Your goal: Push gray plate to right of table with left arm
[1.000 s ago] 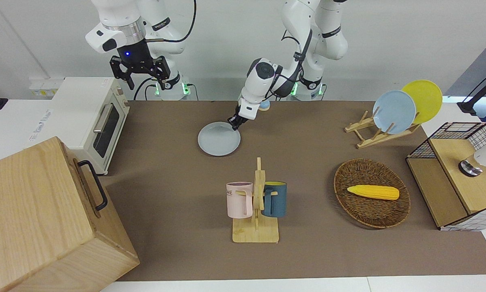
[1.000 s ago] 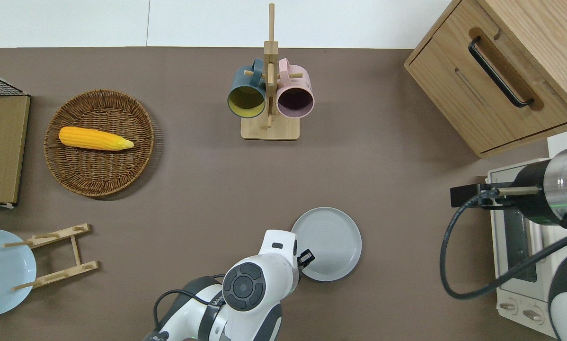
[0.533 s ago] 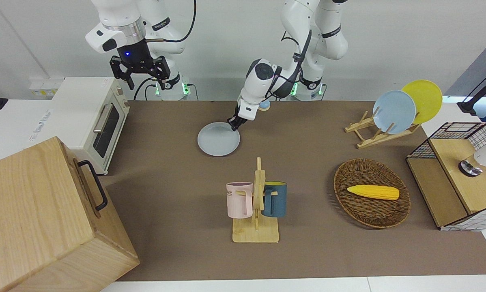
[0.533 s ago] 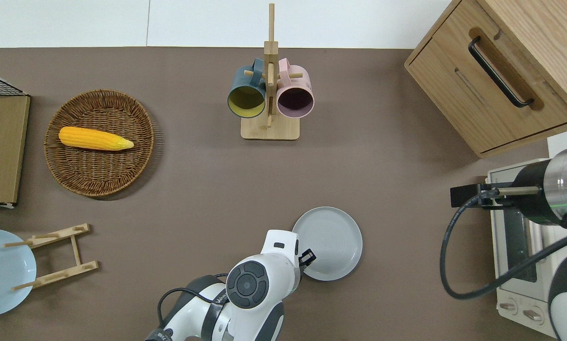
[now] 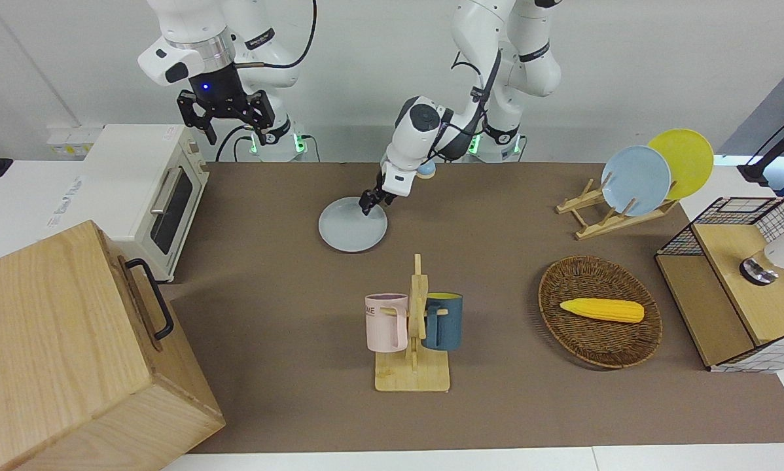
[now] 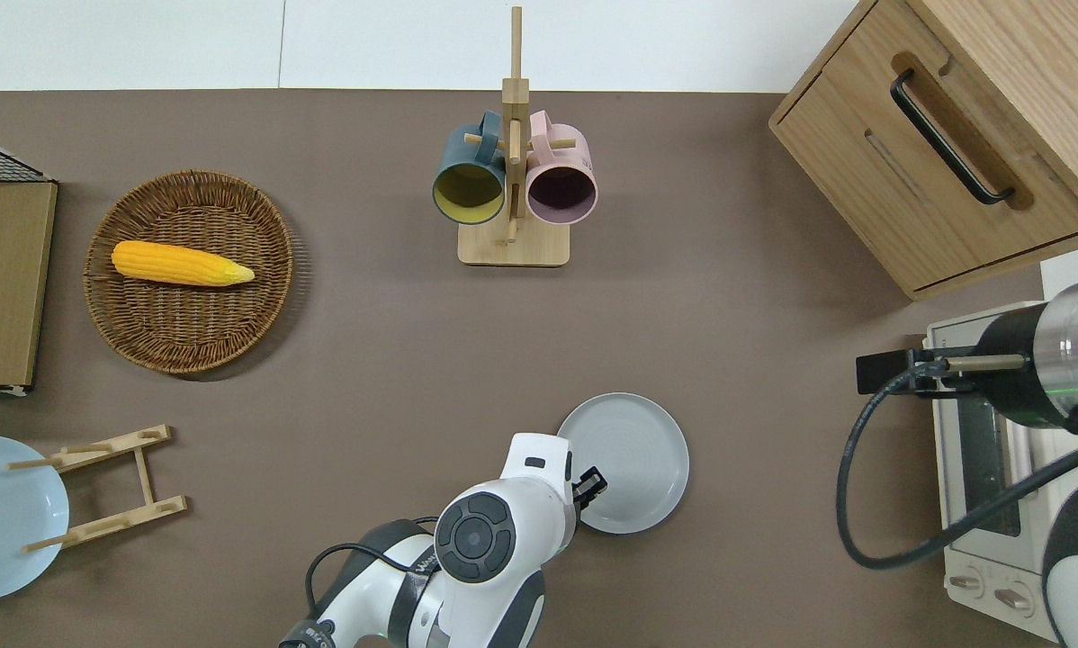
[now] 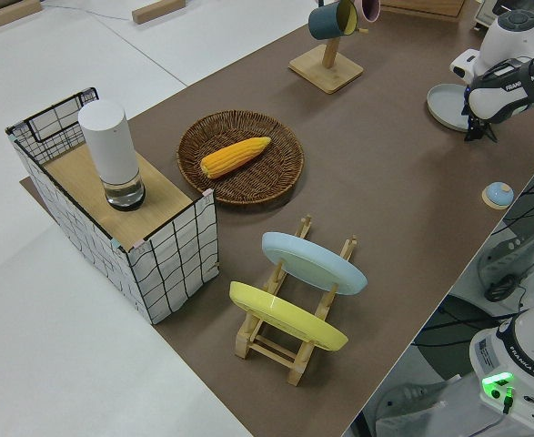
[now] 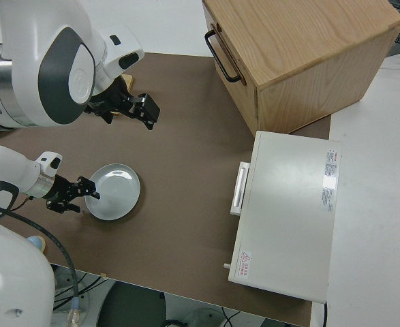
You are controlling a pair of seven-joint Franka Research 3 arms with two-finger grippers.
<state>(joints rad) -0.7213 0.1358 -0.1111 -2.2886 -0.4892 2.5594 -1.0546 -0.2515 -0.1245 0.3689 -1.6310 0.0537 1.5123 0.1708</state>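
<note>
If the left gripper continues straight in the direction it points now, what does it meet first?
The left gripper already sits at the gray plate, so the plate comes first. Past it, the toaster oven at the right arm's end seems next.

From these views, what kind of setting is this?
Likely a robotics lab's mock kitchen bench: two Franka arms at a brown table set with a toaster oven, a mug rack and a plate rack.
</note>
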